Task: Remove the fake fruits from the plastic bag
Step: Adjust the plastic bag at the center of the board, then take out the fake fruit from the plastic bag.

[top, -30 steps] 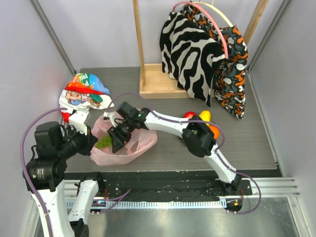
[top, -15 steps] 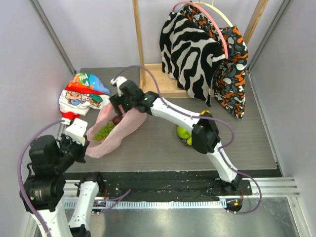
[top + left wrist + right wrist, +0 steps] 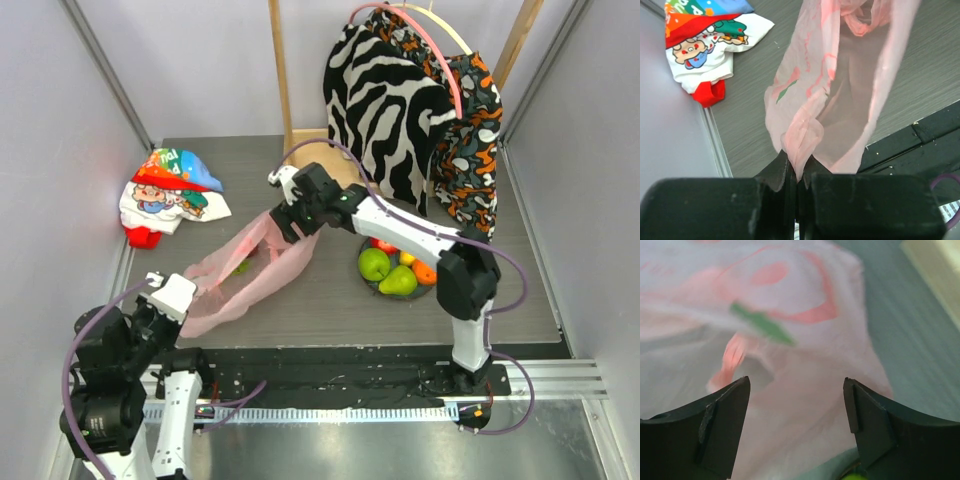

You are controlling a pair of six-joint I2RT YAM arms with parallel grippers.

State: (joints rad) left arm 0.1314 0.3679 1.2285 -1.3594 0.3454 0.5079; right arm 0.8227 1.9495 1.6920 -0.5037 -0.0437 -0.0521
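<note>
A cartoon-printed bag [image 3: 168, 190] lies at ten o'clock on the surface [image 3: 520, 290]; a wooden rack [image 3: 281, 80] (zebra-print cloth [image 3: 385, 110] draped) stands at twelve.

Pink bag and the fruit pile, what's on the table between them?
Nothing. In the top view, only bare grey table shows between the pink bag and the fruit pile.

No text can be read in full. The cartoon-printed bag [image 3: 168, 190] carries a row of large coloured letters along its top edge, but in the left wrist view they are cut off. The plastic bag [image 3: 250, 265] shows only red and green printed shapes, illegible as words.
</note>
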